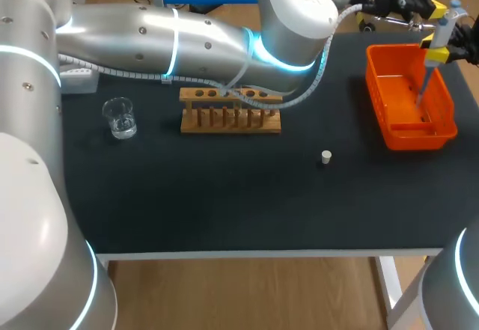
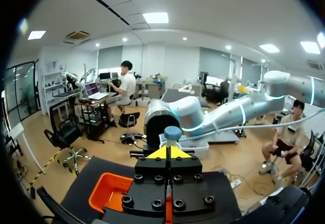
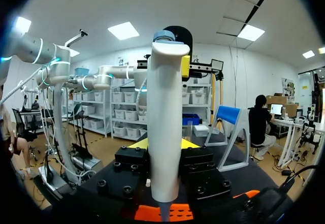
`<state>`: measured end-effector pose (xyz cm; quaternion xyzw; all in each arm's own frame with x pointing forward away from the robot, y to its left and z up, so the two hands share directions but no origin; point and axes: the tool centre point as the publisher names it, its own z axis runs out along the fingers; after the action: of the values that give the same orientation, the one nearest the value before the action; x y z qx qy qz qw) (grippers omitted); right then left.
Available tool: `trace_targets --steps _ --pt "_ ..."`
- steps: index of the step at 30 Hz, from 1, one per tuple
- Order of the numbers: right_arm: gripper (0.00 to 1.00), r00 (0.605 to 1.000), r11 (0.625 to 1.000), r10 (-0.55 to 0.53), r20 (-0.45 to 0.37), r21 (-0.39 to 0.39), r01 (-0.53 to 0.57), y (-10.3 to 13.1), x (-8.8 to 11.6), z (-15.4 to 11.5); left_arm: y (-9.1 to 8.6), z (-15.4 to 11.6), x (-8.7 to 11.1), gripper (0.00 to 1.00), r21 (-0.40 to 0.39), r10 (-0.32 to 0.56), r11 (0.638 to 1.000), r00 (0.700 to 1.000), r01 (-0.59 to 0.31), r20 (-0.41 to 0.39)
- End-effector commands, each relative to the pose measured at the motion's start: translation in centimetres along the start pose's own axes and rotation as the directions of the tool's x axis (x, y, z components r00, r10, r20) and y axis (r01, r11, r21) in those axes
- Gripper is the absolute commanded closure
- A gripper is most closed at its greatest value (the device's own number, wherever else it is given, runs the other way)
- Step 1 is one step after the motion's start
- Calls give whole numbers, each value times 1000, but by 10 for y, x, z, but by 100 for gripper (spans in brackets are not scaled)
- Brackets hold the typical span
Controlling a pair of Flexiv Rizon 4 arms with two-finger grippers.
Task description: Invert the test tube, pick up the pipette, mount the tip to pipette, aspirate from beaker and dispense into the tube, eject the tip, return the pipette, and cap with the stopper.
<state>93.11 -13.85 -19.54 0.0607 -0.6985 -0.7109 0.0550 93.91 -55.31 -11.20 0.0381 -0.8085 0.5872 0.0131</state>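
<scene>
My right gripper (image 3: pixel 165 144) is shut on the white pipette (image 3: pixel 165 132), holding it upright above the orange bin (image 1: pixel 410 124) at the table's far right. The pipette (image 1: pixel 436 49) points its thin lower end down into the bin. My left arm reaches across the table, and its gripper (image 2: pixel 172 152) is shut with its yellow tips right at the pipette's blue top knob (image 2: pixel 172 132). The wooden tube rack (image 1: pixel 230 113) stands mid-table, partly behind the arm's cable. A glass beaker (image 1: pixel 120 117) sits to the rack's left. The small white stopper (image 1: pixel 325 157) lies on the mat.
My left arm's body and cable hang over the back of the black mat (image 1: pixel 209 195), just above the rack. The orange bin stands close to the table's right edge.
</scene>
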Motion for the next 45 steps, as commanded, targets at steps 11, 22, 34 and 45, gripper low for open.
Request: trace_targets --steps 11,22,34,45 --pt "100 1000 1000 1 -10 1 -1 10 -4 -1 18 11 0 100 2 -10 1000 1000 10 -5" --pt "100 1000 1000 1 -10 1 -1 10 -4 -1 24 15 0 100 5 -24 1000 1000 25 -7" --pt "100 1000 1000 1 -10 1 -1 10 -4 -1 22 7 -2 100 14 -26 1000 1000 26 12" --pt "100 1000 1000 1 -10 1 -1 10 -4 -1 -7 -19 -7 100 20 22 1000 998 -23 62"
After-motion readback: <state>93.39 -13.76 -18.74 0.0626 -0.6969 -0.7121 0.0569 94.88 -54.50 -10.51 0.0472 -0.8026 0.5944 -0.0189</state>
